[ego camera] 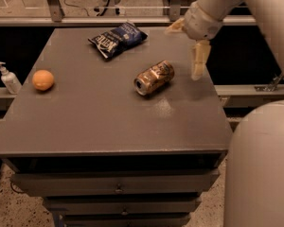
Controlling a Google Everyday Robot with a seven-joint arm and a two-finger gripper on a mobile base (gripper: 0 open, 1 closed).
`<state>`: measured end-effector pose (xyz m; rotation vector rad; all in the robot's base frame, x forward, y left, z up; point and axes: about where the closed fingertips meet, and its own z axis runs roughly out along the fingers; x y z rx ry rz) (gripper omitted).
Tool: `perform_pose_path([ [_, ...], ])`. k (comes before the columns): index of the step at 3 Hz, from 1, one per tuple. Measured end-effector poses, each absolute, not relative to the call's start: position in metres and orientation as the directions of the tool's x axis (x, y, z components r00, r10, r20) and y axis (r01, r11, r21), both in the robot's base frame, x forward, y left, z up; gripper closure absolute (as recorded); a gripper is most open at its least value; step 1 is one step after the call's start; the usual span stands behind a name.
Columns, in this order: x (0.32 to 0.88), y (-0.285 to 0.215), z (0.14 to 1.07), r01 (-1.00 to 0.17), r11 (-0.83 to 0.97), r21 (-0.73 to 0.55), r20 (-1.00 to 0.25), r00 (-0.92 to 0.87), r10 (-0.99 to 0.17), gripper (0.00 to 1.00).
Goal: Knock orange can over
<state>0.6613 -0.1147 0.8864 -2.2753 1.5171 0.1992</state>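
Note:
The orange can point(154, 78) lies on its side near the middle right of the grey table point(94, 122), its silver top facing front left. My gripper point(182, 53) hangs above the table's right rear part, to the right of the can and clear of it. Its fingers point(199, 60) are spread apart and hold nothing.
A round orange fruit point(43, 79) sits at the table's left edge. A dark blue chip bag point(117, 38) lies at the rear centre. A white pump bottle point(8, 78) stands on a ledge off the left side. Drawers are below the front edge.

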Motion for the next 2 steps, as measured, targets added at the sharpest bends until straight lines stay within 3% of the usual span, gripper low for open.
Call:
perform_pose_path([
  [1, 0.654, -0.157, 0.914, -0.957, -0.112, -0.268, -0.516, 0.241, -0.822, 0.00],
  [2, 0.634, -0.196, 0.926, -0.973, 0.103, -0.205, -0.725, 0.080, -0.684, 0.00],
])
